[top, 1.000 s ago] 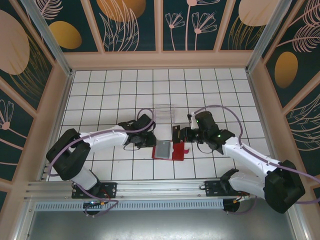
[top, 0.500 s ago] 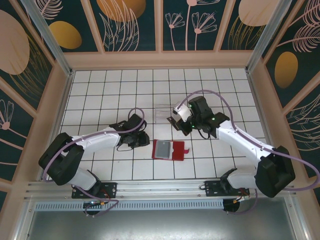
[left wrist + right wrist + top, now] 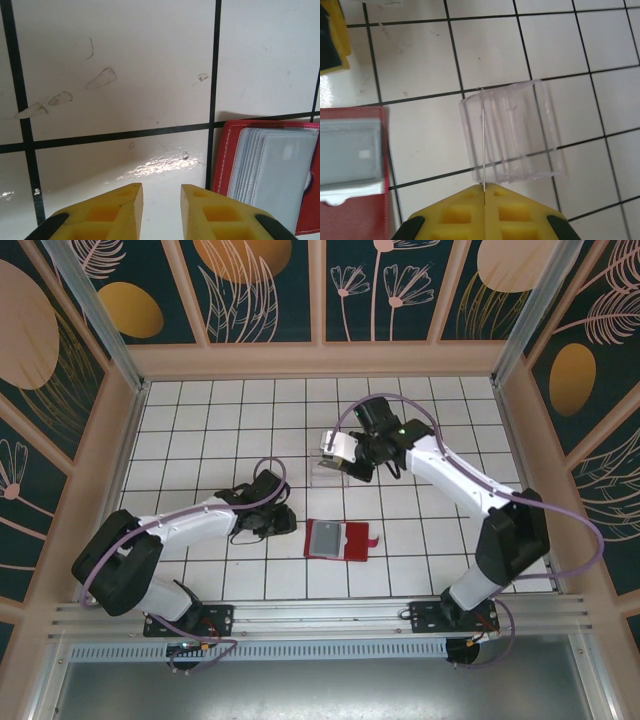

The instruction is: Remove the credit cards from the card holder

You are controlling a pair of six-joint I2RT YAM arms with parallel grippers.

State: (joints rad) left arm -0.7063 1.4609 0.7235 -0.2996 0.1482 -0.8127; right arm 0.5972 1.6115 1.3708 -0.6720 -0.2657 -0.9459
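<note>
at centre frame, on glossy white tiles [image 3: 200,420], i see the red card holder [image 3: 356,542] lying open, pale grey cards [image 3: 324,538] fanned inside. right gripper [image 3: 484,187], arm stretched up-frame, pinches a thin card [image 3: 483,140] edge-on over the clear ribbed box [image 3: 520,130]. left gripper [image 3: 161,192], low beside the holder, yellow jaws slightly parted, empty.

credit card [image 3: 483,140] lifted, now over box [image 3: 520,130]

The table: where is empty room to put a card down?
Bare tiles lie between the clear box and the back wall, and right of the red wallet. The middle is crowded: the left gripper sits beside the wallet, the right gripper holds a card at the box.
</note>
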